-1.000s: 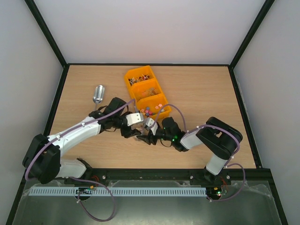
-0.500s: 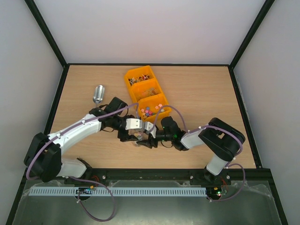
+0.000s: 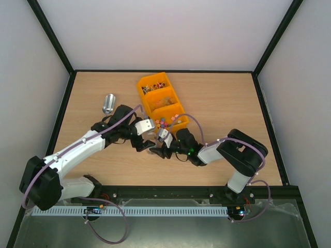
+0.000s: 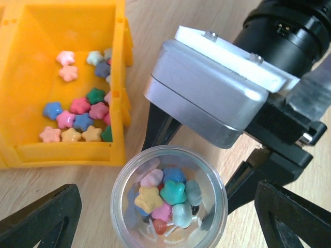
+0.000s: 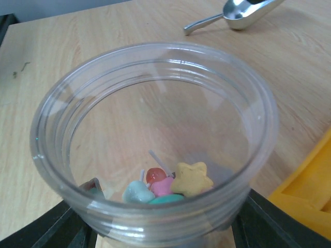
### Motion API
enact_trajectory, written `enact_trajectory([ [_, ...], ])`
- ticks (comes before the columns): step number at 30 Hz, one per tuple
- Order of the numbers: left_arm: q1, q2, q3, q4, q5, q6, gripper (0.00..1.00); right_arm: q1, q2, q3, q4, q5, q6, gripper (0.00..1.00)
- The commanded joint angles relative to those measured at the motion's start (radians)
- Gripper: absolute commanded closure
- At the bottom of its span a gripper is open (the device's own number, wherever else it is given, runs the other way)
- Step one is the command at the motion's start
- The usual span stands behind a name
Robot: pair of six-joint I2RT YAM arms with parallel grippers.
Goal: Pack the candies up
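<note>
A clear plastic jar (image 4: 168,199) stands on the table with several star-shaped candies (image 4: 170,196) in its bottom, yellow, teal, pink and blue. My right gripper (image 5: 165,232) is shut on the jar (image 5: 155,129), one black finger on each side. My left gripper (image 4: 168,212) is open, its fingertips (image 4: 44,217) standing wide on both sides of the jar without touching it. More candies (image 4: 77,111) lie in the near compartment of the yellow bin (image 4: 62,152). In the top view both grippers, left (image 3: 146,143) and right (image 3: 159,150), meet just in front of the bin (image 3: 150,99).
A silver metal scoop (image 3: 108,102) lies on the table left of the bin, also seen far off in the right wrist view as the scoop (image 5: 248,9). The bin's two farther compartments (image 3: 155,85) hold brownish and dark pieces. Black frame rails edge the table.
My left gripper's jaws have spread wider off the jar, and the left wrist has swung back towards the bin. The right gripper keeps its hold on the jar.
</note>
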Motion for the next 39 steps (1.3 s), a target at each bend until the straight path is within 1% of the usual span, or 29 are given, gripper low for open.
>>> enact_trajectory([
  [1, -0.004, 0.012, -0.015, 0.082, -0.072, -0.109, 0.07, 0.003, 0.031, 0.036, 0.018, 0.086, 0.054, 0.83],
  [11, -0.038, 0.074, -0.025, 0.121, -0.14, -0.124, 0.1, 0.009, 0.036, 0.04, 0.013, 0.131, 0.069, 0.83],
  [15, -0.045, 0.096, -0.016, 0.126, -0.159, -0.14, 0.14, 0.019, 0.044, 0.053, -0.008, 0.165, 0.067, 0.84],
  [17, -0.045, 0.102, -0.014, 0.125, -0.159, -0.142, 0.2, 0.021, 0.044, 0.053, -0.01, 0.162, 0.066, 0.84],
  [20, -0.045, 0.094, -0.015, 0.12, -0.154, -0.134, 0.35, 0.021, 0.042, 0.05, -0.013, 0.147, 0.059, 0.84],
  [21, -0.044, 0.09, -0.016, 0.118, -0.151, -0.129, 0.39, 0.021, 0.042, 0.049, -0.014, 0.137, 0.055, 0.84],
  [23, -0.045, 0.078, -0.019, 0.103, -0.139, -0.106, 0.43, 0.021, 0.04, 0.052, -0.033, 0.104, 0.041, 0.84],
  [25, -0.045, 0.064, -0.022, 0.084, -0.12, -0.07, 0.45, 0.021, 0.034, 0.05, -0.049, 0.064, 0.023, 0.84],
  [33, -0.037, 0.054, -0.022, -0.095, 0.062, 0.15, 0.46, 0.021, -0.012, 0.021, -0.11, -0.171, -0.098, 0.83],
  [34, -0.037, 0.056, -0.022, -0.114, 0.079, 0.181, 0.45, 0.021, -0.018, 0.019, -0.123, -0.213, -0.111, 0.83],
  [39, -0.039, 0.066, -0.008, -0.213, 0.147, 0.333, 0.45, 0.021, -0.041, 0.029, -0.209, -0.331, -0.177, 0.83],
])
